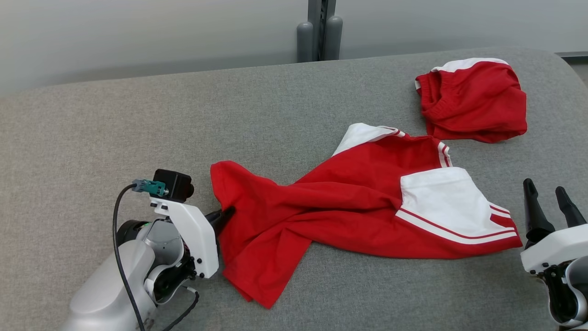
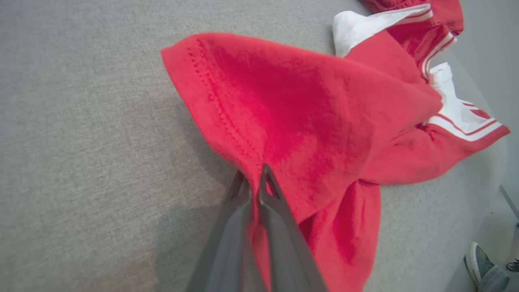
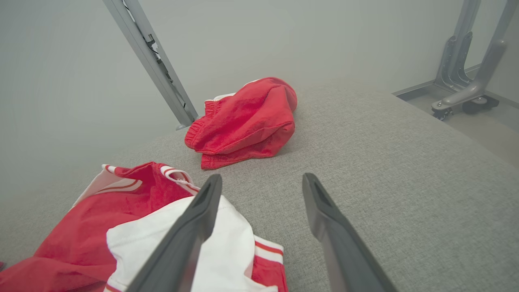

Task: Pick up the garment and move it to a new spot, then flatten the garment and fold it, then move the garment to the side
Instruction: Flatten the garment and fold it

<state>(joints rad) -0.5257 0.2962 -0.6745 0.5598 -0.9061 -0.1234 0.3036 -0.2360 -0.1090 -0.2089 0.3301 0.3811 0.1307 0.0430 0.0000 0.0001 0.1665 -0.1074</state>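
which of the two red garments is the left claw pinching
The red shirt with white sleeves, sprawled in the middle: the left claw is shut on its hem. The bunched red shorts lie apart, farther back on the right, untouched.

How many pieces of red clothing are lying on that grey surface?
2. A red-and-white shirt lies crumpled in the middle, one edge pinched by the left end effector. Red shorts sit bunched at the far right. Something smaller could hide under the folds.

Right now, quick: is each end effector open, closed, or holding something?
Left end effector: closed, pinching the edge of the red shirt.
Right end effector: open, holding nothing.
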